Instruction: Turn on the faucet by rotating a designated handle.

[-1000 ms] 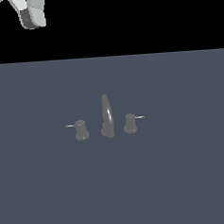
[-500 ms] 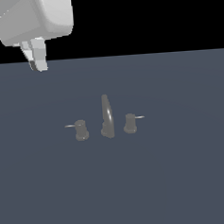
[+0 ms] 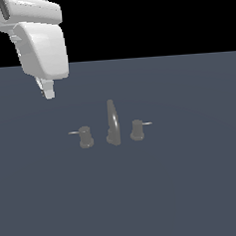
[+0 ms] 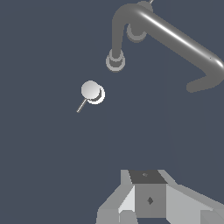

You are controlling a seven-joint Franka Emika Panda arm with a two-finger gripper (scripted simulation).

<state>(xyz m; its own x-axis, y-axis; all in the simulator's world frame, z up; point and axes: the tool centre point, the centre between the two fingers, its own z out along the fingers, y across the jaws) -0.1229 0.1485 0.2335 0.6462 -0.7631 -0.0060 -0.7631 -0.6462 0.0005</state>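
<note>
The faucet [image 3: 112, 123] is a dull grey set on the dark grey floor: a tall curved spout with a stubby knob on each side. The designated handle [image 3: 85, 136] stands at the exterior view's left of the spout, its thin lever [image 3: 73, 132] pointing left. It also shows in the wrist view [image 4: 92, 92], with its lever [image 4: 82, 105] and the spout [image 4: 166, 35]. My gripper [image 3: 47, 90] hangs above and to the left of this handle, well apart from it. Its fingers [image 4: 146, 194] look pressed together and hold nothing.
The twin knob [image 3: 137, 130] stands at the exterior view's right of the spout, lever pointing right; in the wrist view [image 4: 138, 31] the spout half hides it. The white arm [image 3: 37, 41] fills the upper left. The flat dark grey floor [image 3: 184, 185] lies all around.
The arm has come down and to the right into the exterior view, bringing the gripper lower and nearer the left knob. The faucet has not moved.
</note>
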